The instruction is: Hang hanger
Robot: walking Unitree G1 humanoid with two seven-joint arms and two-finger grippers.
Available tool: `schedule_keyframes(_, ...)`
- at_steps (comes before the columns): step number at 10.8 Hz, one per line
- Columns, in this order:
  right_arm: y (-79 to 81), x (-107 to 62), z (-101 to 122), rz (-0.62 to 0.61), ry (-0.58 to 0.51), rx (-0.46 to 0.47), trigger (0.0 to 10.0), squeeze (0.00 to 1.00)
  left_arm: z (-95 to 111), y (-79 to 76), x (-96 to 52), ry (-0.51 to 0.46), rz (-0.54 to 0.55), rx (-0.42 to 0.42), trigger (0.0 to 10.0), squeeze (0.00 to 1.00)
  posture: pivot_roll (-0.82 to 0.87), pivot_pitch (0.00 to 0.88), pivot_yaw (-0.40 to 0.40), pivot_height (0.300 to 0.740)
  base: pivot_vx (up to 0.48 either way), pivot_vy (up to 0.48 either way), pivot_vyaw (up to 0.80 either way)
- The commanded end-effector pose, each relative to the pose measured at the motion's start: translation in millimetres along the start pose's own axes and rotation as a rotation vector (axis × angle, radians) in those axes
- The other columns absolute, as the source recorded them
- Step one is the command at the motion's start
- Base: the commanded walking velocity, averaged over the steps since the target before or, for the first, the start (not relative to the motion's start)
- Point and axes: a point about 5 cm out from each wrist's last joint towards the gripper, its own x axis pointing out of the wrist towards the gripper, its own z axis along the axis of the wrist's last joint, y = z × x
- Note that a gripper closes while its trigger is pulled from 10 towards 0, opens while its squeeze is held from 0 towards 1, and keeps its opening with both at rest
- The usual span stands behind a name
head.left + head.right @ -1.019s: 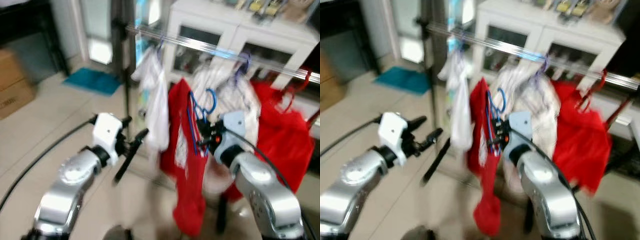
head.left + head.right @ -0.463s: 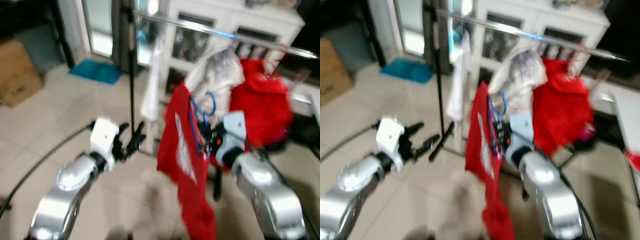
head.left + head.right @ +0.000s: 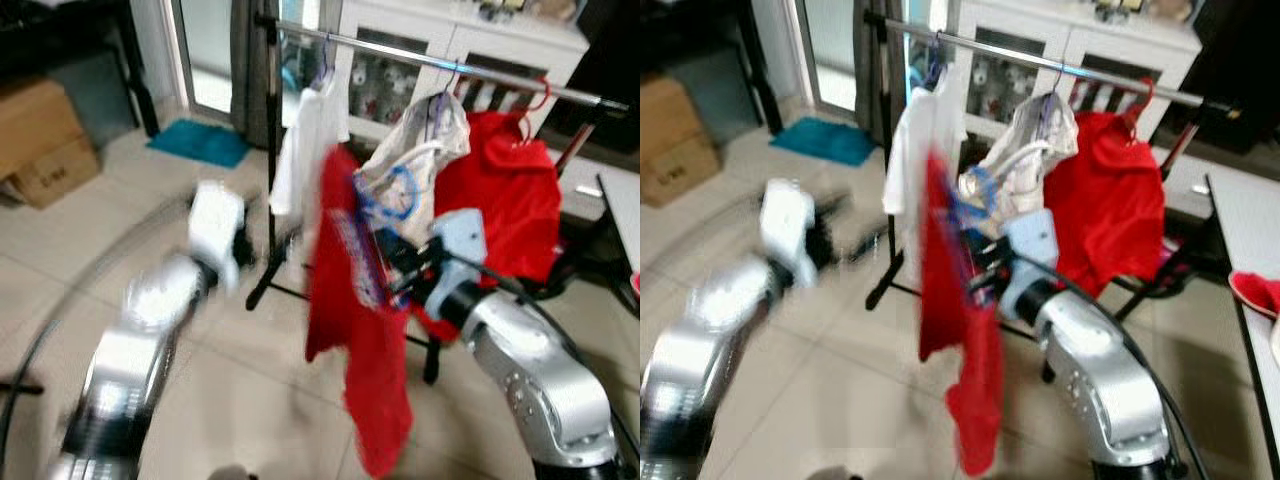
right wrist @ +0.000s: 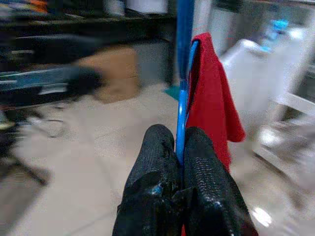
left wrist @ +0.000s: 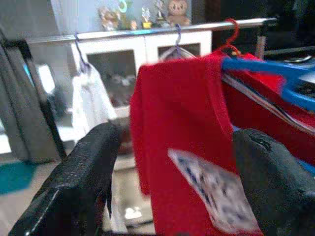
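Tiled floor (image 3: pixel 60 260), white cabinet (image 3: pixel 470 45) behind a clothes rail (image 3: pixel 420 55) across the upper frame.
Item: blue hanger (image 3: pixel 395 195) carrying a red shirt (image 3: pixel 355 330), centre frame, below the rail.
Handling, judged: thin, stiff, light plastic; limp, swinging cloth; grip the frame.
Right gripper (image 4: pixel 178 157): pinching the hanger.
Left gripper (image 5: pixel 172 162): spread, empty.

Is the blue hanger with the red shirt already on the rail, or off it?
Off it. The right gripper is shut on the blue hanger, below the rail.
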Motion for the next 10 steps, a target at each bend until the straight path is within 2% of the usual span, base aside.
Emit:
schedule_keyframes(1,5.1,0.8,18.9,0.060,-0.091,-0.032,0.0,0.00,-1.9,-1.1,4.8,0.012,0.000,0.008,10.0,1.00,-0.09,0.012,-0.086,0.740,0.000,0.000,0.00)
schedule_keyframes(2,9.3,0.9,20.9,0.098,-0.103,-0.023,0.0,0.00,3.6,2.4,10.1,-0.011,0.000,0.021,10.0,0.41,-0.09,0.006,-0.089,0.740,0.000,0.000,0.00)
schedule_keyframes(3,14.6,0.0,23.3,0.133,-0.123,-0.010,0.0,0.00,11.9,8.6,17.0,-0.054,0.012,0.010,10.0,0.00,-0.10,0.000,-0.087,0.740,0.000,0.000,0.00)
schedule_keyframes(4,15.6,-0.1,24.3,0.139,-0.132,-0.002,0.0,0.00,11.9,7.7,19.3,-0.062,-0.004,-0.001,10.0,0.00,-0.10,0.005,-0.083,0.740,0.000,0.000,0.00)
schedule_keyframes(5,17.5,-1.4,25.1,0.155,-0.142,0.009,0.0,0.00,10.2,1.8,22.8,-0.066,-0.043,0.001,7.3,0.00,-0.10,0.014,-0.074,0.740,0.000,0.000,0.00)
schedule_keyframes(6,19.4,-2.5,25.6,0.174,-0.149,0.020,0.0,0.00,12.0,-5.9,25.8,-0.087,-0.088,-0.002,0.0,0.00,-0.10,0.009,-0.079,0.740,0.000,0.000,0.00)
schedule_keyframes(10,17.6,-1.1,29.0,0.213,-0.162,0.033,0.0,0.00,9.7,-2.0,36.1,-0.091,-0.028,0.047,0.0,0.00,-0.10,0.000,-0.096,0.740,0.000,0.000,0.00)
